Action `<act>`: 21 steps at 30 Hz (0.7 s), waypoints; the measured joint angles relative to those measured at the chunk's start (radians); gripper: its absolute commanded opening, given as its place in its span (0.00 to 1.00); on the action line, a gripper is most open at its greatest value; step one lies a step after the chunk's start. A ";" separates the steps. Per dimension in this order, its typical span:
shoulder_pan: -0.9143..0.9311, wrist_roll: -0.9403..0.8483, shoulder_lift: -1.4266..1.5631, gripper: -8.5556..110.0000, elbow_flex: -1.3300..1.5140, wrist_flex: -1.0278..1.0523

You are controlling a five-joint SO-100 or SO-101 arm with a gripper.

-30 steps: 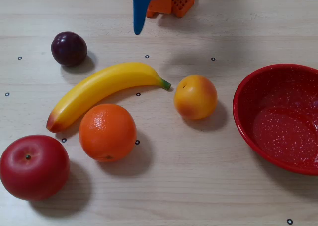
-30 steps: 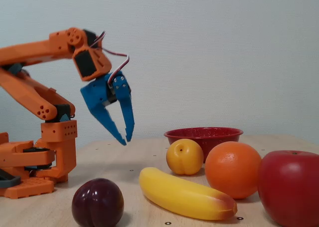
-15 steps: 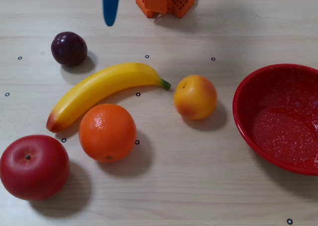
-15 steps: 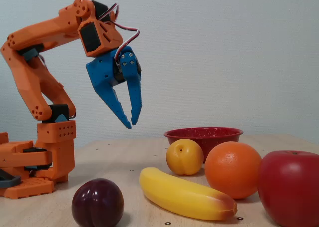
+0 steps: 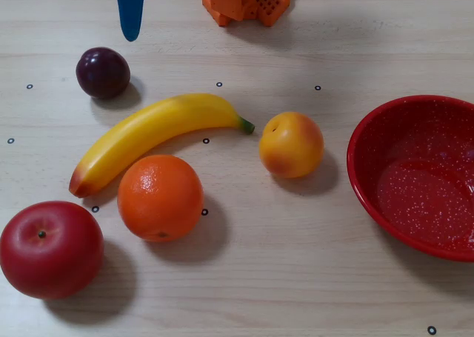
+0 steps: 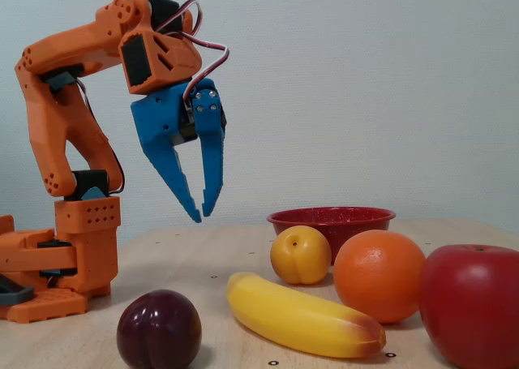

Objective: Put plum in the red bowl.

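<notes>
The dark purple plum (image 5: 103,72) (image 6: 159,329) rests on the wooden table at the upper left of the overhead view and at the front in the fixed view. The speckled red bowl (image 5: 378,196) (image 6: 331,216) sits at the right edge of the overhead view. My blue gripper (image 6: 201,212) hangs well above the table, fingers pointing down and slightly parted with nothing between them. In the overhead view only its tip (image 5: 131,32) shows, just above and right of the plum.
A banana (image 5: 148,133), an orange (image 5: 160,197), a red apple (image 5: 50,249) and a yellow-orange peach (image 5: 291,144) lie on the table too. The orange arm base (image 5: 244,0) (image 6: 57,263) stands at the table's far edge.
The gripper has swung leftward in the overhead view, from near the base toward the plum's side, and the arm has risen and pulled more upright. The fruits and bowl have not moved.
</notes>
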 measured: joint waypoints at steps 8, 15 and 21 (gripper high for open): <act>0.009 -0.014 -0.014 0.07 -0.061 0.057; 0.095 -0.172 -0.041 0.07 -0.123 0.146; 0.183 -0.196 -0.066 0.09 -0.146 0.173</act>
